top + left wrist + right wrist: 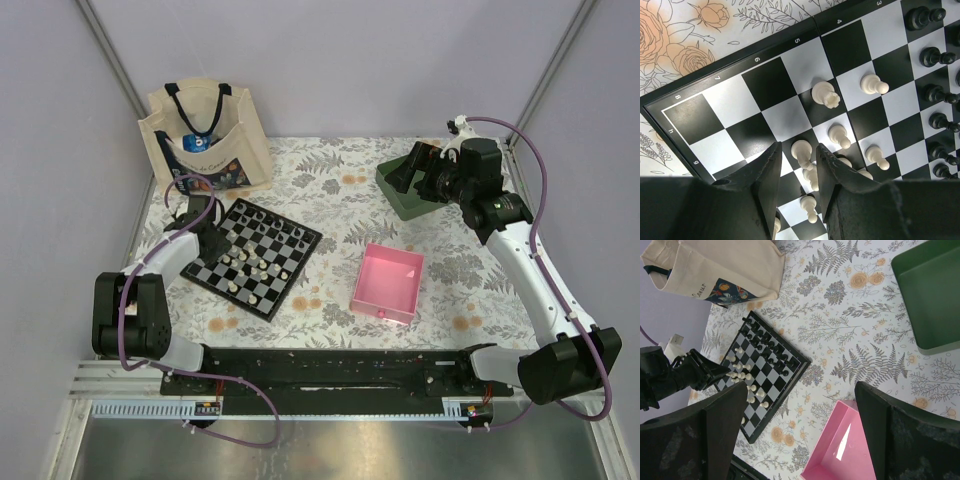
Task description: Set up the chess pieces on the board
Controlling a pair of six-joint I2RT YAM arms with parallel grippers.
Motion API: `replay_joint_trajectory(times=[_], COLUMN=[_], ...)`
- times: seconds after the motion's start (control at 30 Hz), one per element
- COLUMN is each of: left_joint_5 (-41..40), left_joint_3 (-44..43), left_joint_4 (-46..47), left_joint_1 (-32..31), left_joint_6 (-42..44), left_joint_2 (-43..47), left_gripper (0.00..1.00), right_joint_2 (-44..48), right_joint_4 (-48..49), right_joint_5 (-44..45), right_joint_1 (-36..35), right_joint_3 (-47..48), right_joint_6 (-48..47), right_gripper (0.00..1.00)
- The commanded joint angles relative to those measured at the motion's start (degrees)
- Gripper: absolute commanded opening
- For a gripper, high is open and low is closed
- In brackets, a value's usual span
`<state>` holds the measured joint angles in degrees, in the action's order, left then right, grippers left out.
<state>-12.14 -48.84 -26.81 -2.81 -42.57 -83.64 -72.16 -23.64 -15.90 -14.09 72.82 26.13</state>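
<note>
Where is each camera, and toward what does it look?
Top external: above and behind, facing down at the table; left arm, right arm show.
Left wrist: close over the board, its left pincer flanking a white pawn.
Right wrist: high at right, facing the board over the pink tray; open right pincer at bottom.
Shared: all three see the board.

Your left arm [170, 255]: white moulded link shells between chunky black joint housings, black base block. Your right arm [535, 280] is the same build, white links on black joints, with a boxy black wrist unit. Thin purple cables [545, 170] run along both arms and loop free. Your left gripper [797, 146] has two matte black wedge-shaped fingers [765, 185] with slightly fuzzy edges. Your right gripper [801, 385] has the same black fingers [720, 430], broad with a grainy surface. Both arms bolt to a long black base rail [330, 372], small coloured plugs near each end.
</note>
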Motion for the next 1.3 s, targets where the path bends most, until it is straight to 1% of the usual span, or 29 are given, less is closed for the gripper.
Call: replay_joint_trajectory(times=[0.0, 0.2, 0.3, 0.33, 0.4, 0.43, 0.67, 0.8, 0.97, 1.03, 1.17, 1.23, 1.27], left_joint_5=[0.71, 1.33, 1.77, 2.03, 2.56, 2.74, 3.44, 4.05, 3.09, 3.0, 2.74, 2.56, 2.47], left_joint_3=[-1.09, -0.73, -0.12, 0.15, 0.32, 0.24, 0.06, 0.67, 1.03, 0.94, 0.85, 0.85, 0.76], left_joint_4=[2.11, 2.2, 2.72, 2.99, 3.25, 3.25, 2.29, 1.93, 1.85, 1.85, 1.76, 1.67, 1.58], left_joint_1=[-0.18, -0.18, -0.18, -0.18, -0.18, -0.09, -0.18, -0.18, -0.18, -0.18, -0.18, -0.18, -0.18], left_joint_6=[-0.59, -0.5, -0.59, -0.59, -0.5, -0.41, -0.06, -0.15, 0.2, 0.2, 0.38, 0.47, 0.55], left_joint_2=[-0.21, 0.14, 0.23, 0.31, 0.4, 0.32, 0.05, 0.58, 0.32, 0.31, 0.84, 1.19, 1.28], left_gripper=[0.38, 0.38, 0.36, 0.36, 0.3, 0.29, 0.3, 0.32, 0.3, 0.26, 0.2, 0.13, 0.07], right_joint_2=[1.41, 1.32, 1.23, 1.15, 1.15, 1.23, 1.23, 0.97, 0.97, 1.06, 1.14, 1.14, 1.15], right_joint_4=[2.02, 1.93, 1.93, 1.93, 1.93, 2.02, 1.93, 2.02, 2.02, 2.02, 2.02, 1.93, 2.02], right_joint_5=[1.22, 1.49, 1.49, 1.57, 1.75, 1.75, 1.93, 1.84, 1.75, 2.01, 2.19, 2.19, 2.28], right_joint_1=[0.11, 0.11, 0.11, 0.11, 0.03, 0.11, 0.11, 0.11, 0.11, 0.11, 0.2, 0.11, 0.11], right_joint_3=[-0.13, -0.22, -0.22, -0.22, -0.31, -0.31, -0.48, -0.31, -0.31, -0.39, -0.48, -0.48, -0.48], right_joint_6=[-0.99, -1.17, -1.08, -1.26, -1.17, -1.34, -1.52, -1.43, -1.43, -1.43, -1.43, -1.61, -1.61], right_gripper=[0.98, 0.99, 0.99, 0.99, 0.99, 0.99, 0.99, 0.99, 1.0, 0.99, 1.0, 0.99, 0.99])
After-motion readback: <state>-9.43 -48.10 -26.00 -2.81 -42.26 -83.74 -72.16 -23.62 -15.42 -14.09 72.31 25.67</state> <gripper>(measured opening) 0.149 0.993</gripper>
